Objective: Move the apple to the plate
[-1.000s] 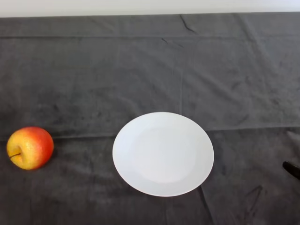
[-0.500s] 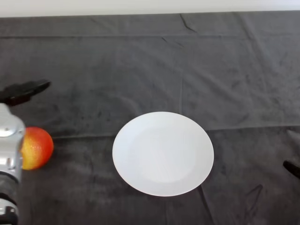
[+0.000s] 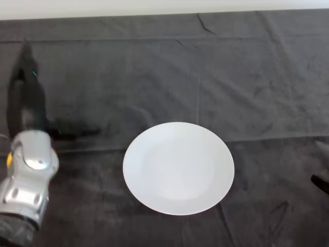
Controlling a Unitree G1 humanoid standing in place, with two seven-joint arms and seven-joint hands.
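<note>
A white plate [image 3: 178, 168] lies on the dark cloth, a little right of the middle. My left arm comes in from the lower left, and its silver wrist covers the spot where the red and yellow apple lies. Only a thin yellow sliver of the apple [image 3: 8, 160] shows at the wrist's left edge. My black left hand [image 3: 30, 109] stretches out beyond the apple towards the far side, with its fingers straight and its thumb spread to the right. It holds nothing.
A small dark object [image 3: 321, 184] pokes in at the right edge. The cloth's far edge runs along the top of the view, with a pale strip behind it.
My left arm has moved further in and to the right, over the apple, which is now almost wholly hidden. The hand has swung to point away from me. The plate has not moved.
</note>
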